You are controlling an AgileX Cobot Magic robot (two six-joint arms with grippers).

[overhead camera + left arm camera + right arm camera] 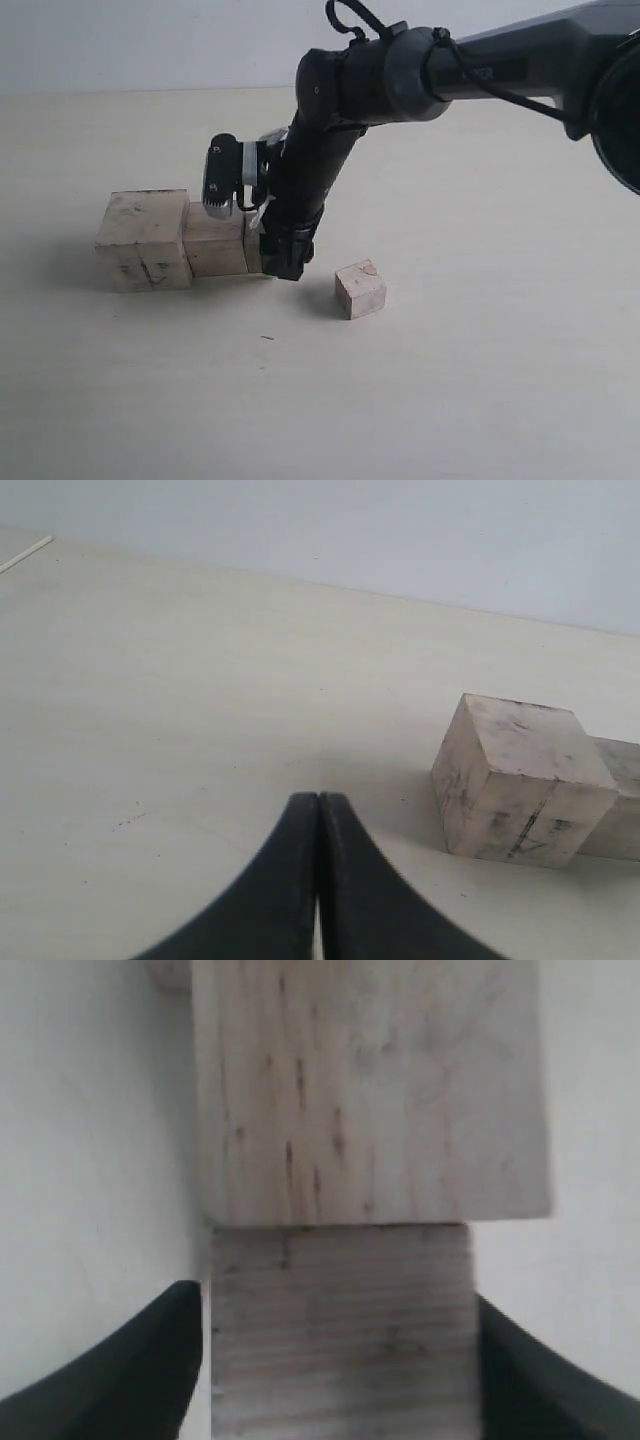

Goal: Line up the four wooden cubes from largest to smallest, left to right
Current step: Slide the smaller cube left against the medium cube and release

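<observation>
Three of the four wooden cubes stand in a touching row on the table. The scuffed largest cube (145, 240) (520, 780) is at the left, with the second cube (215, 240) (370, 1090) to its right. The third cube (252, 250) (340, 1330) ends the row, mostly hidden behind my right gripper (285, 262) (335, 1295). That gripper straddles the third cube, open, with a thin gap at one finger (150, 1360). The smallest cube (360, 288) sits apart to the right. My left gripper (318, 800) is shut and empty, off to the side of the largest cube.
The right arm (480, 70) reaches in from the upper right, over the table (450, 400). The second cube's edge (622, 800) shows beyond the largest one in the left wrist view.
</observation>
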